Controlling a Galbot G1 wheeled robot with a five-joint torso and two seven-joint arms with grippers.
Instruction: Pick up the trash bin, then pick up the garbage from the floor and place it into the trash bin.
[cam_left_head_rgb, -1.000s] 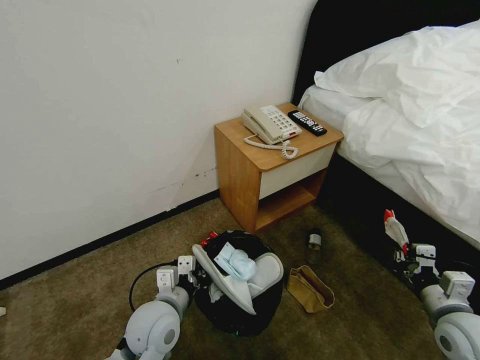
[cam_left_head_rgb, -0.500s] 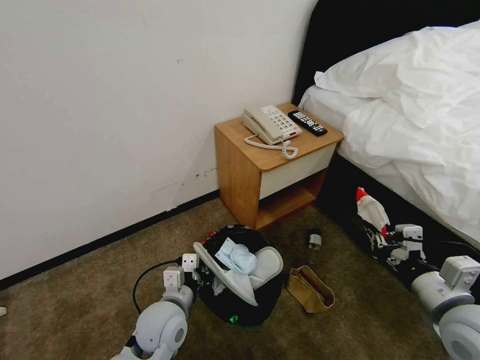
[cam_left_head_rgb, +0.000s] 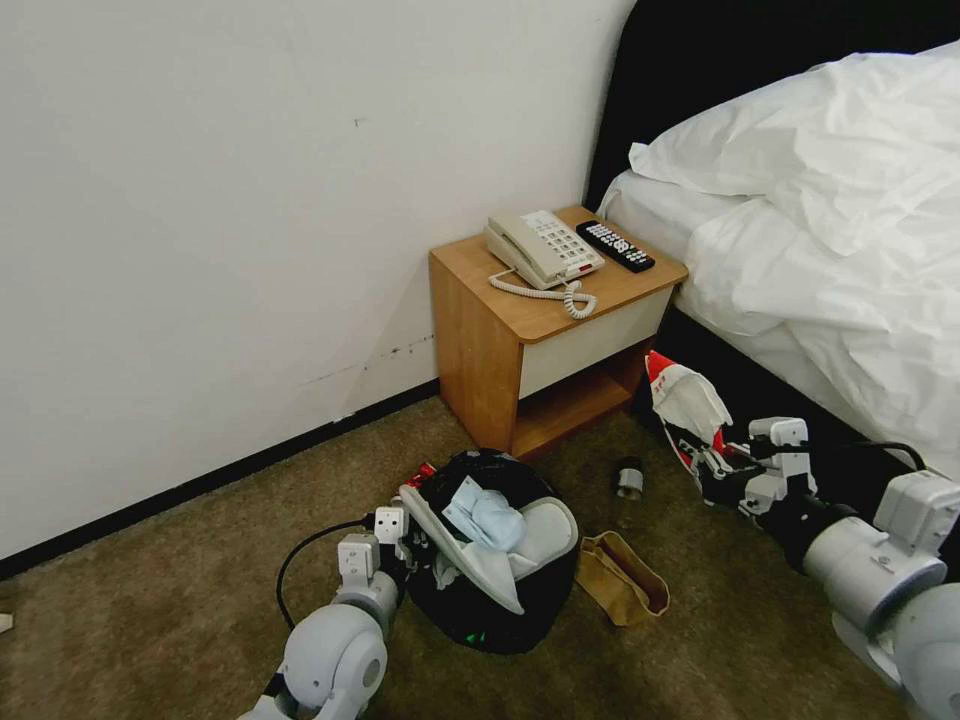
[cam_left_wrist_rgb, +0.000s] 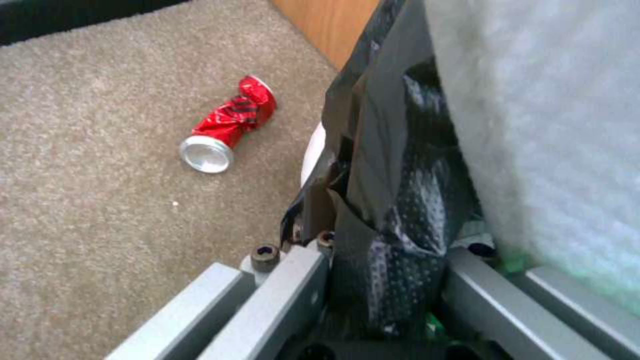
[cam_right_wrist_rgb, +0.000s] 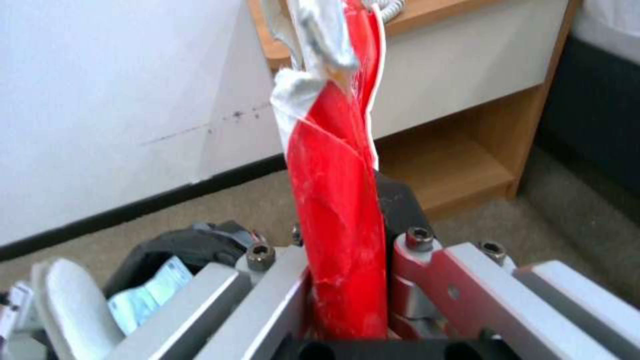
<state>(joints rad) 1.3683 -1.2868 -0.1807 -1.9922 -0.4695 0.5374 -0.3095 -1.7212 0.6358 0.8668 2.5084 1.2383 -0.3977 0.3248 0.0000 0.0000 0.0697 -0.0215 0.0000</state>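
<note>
**Red packet held aloft, bin gripped at its rim**

The trash bin (cam_left_head_rgb: 490, 560) is seen on the carpet at about 6 o'clock in the head view, in front of the nightstand (cam_left_head_rgb: 545, 340). It is already stuffed: white slippers (cam_left_head_rgb: 470, 565) and a light-blue face mask (cam_left_head_rgb: 485, 515) are heaped over its black liner. The left gripper (cam_left_head_rgb: 400, 545) is closed on the bin's rim at its 9 o'clock side, with crinkled liner pinched between the jaws. The right gripper (cam_left_head_rgb: 712, 462) is held at about 3 o'clock, above the floor and well apart from the bin, its jaws clamped on the lower end of a red packet (cam_left_head_rgb: 685, 400) that stands up from them.

The packet is judged to be light, thin and limp, likely slippery film, so a firm pinch well in from its edge is suited. The bin is judged light but top-heavy as loaded. A brown paper bag (cam_left_head_rgb: 620, 580) and a dark bottle (cam_left_head_rgb: 628, 485) lie beside the bin at 3 o'clock; a crushed red can (cam_left_wrist_rgb: 227, 125) lies near its far side
</note>
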